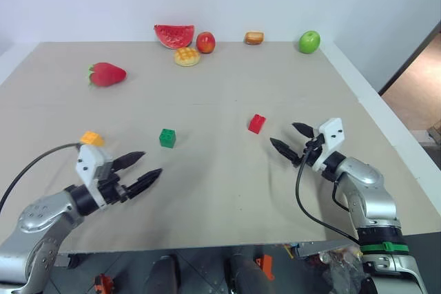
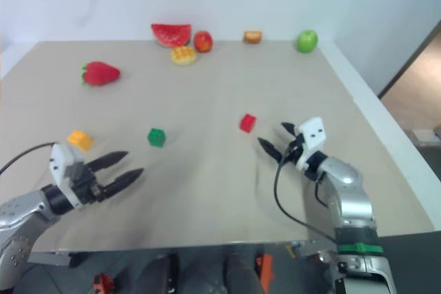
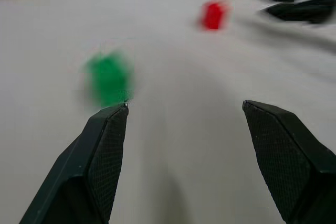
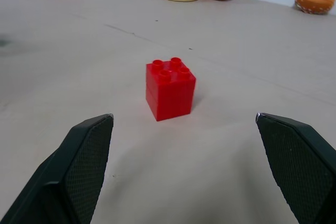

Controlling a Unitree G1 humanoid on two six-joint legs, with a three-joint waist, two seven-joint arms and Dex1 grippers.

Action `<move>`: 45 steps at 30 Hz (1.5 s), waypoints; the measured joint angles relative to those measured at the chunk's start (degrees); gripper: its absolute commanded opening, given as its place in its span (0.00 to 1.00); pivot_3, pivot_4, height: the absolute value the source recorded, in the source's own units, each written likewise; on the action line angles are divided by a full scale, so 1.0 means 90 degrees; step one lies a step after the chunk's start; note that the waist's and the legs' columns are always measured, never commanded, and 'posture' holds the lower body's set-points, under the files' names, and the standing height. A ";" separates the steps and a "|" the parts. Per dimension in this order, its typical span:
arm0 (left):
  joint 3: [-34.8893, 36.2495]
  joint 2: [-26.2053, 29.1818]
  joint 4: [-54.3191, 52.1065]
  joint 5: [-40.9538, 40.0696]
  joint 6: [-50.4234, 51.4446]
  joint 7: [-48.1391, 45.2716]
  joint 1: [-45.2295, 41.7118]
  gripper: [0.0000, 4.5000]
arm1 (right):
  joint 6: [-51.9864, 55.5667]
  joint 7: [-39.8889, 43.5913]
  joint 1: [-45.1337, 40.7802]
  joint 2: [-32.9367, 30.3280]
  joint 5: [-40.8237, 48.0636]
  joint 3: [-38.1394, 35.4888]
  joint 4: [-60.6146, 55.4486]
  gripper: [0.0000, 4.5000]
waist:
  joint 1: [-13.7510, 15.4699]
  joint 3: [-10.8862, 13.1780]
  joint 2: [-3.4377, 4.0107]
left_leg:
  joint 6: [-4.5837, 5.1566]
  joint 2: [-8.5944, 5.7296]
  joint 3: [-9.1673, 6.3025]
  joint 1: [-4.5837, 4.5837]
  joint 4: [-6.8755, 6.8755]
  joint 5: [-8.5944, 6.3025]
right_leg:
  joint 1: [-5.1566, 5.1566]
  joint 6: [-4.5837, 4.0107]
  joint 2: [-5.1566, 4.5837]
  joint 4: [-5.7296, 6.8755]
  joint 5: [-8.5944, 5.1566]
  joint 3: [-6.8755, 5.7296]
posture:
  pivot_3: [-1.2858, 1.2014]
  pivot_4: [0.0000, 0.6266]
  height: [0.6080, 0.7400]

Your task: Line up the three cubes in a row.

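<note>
Beige tabletop (image 1: 220, 191) spreads under both my arms, and I will place everything from the green cube (image 1: 167, 138), which sits near the middle of it.

My left gripper (image 1: 146, 168) hovers just on my side of the green cube and a little to its left, its two black fingers spread apart with nothing between them. In my left wrist view the green cube lies just beyond one fingertip (image 3: 113, 124), not touching it (the cube is blurred there).

The yellow-orange cube (image 1: 91, 138) sits to the left of the green cube, about level with it, close beside the white housing of my left wrist. I cannot tell whether the two touch.

The red cube (image 1: 257, 123) sits to the right of the green cube and slightly farther from me, studs up and turned at an angle. My right gripper (image 1: 289, 139) is farther right still, just past the red cube, pointing toward it with its fingers splayed wide and empty. In my right wrist view the red cube stands on the table between and beyond my two fingertips, clear of both.

Well beyond the green cube, along the far edge, lie a strawberry (image 1: 106, 74), a watermelon slice (image 1: 173, 35), a waffle-patterned bun (image 1: 187, 56), a red apple (image 1: 205, 43), a small bread roll (image 1: 254, 38) and a green apple (image 1: 309, 42).
</note>
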 measured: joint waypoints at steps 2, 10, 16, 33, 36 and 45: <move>-0.0448 0.0187 0.0029 0.0031 -0.0049 -0.0497 -0.0515 0.80 | -0.0131 0.0101 -0.0397 0.0076 -0.0102 0.0131 0.0574 1.00 | -0.0020 0.0002 0.0003 | 0.0000 0.0001 -0.0001 0.0000 0.0000 0.0000 | -0.0003 0.0002 0.0015 0.0000 0.0005 0.0012 | 0.52 0.24 1.00; -0.1193 0.0199 0.0741 0.0185 -0.0314 -0.1612 -0.1357 0.80 | -0.0847 0.0384 -0.1540 0.0377 -0.0320 0.0318 0.1841 1.00 | -0.0023 0.0006 0.0012 | 0.0002 0.0008 -0.0013 0.0002 -0.0009 0.0001 | -0.0002 0.0033 0.0038 0.0007 0.0011 0.0020 | 0.52 0.24 1.00; -0.1406 -0.0082 0.1373 0.0416 -0.0703 -0.1873 -0.1828 0.80 | -0.1119 0.0590 -0.1668 0.0540 -0.0396 0.0458 0.2494 1.00 | -0.0006 0.0006 0.0012 | 0.0002 0.0005 -0.0011 -0.0002 -0.0004 0.0001 | 0.0000 0.0041 0.0032 0.0007 0.0014 0.0021 | 0.52 0.24 1.00; -0.1546 -0.0549 0.1718 0.0495 -0.0870 -0.2107 -0.2209 0.80 | -0.1623 0.0609 -0.2200 0.0752 -0.0491 0.0444 0.3368 1.00 | -0.0012 0.0007 0.0013 | 0.0003 0.0006 -0.0011 0.0001 0.0000 0.0002 | 0.0002 0.0045 0.0035 0.0009 0.0020 0.0024 | 0.52 0.24 1.00; -0.1547 -0.0562 0.1759 0.0501 -0.0871 -0.2120 -0.2266 0.80 | -0.1737 0.0624 -0.2279 0.0836 -0.0499 0.0444 0.3693 1.00 | -0.0013 0.0007 0.0013 | 0.0004 0.0006 -0.0011 0.0003 0.0000 0.0002 | 0.0003 0.0045 0.0035 0.0010 0.0023 0.0025 | 0.52 0.24 1.00; -0.1534 -0.0561 0.1795 0.0500 -0.0871 -0.2088 -0.2339 0.80 | -0.2097 0.0623 -0.2729 0.0874 -0.0633 0.0443 0.4608 1.00 | -0.0018 0.0007 0.0013 | 0.0005 0.0006 -0.0011 0.0004 0.0003 0.0004 | 0.0005 0.0045 0.0035 0.0009 0.0025 0.0024 | 0.52 0.24 1.00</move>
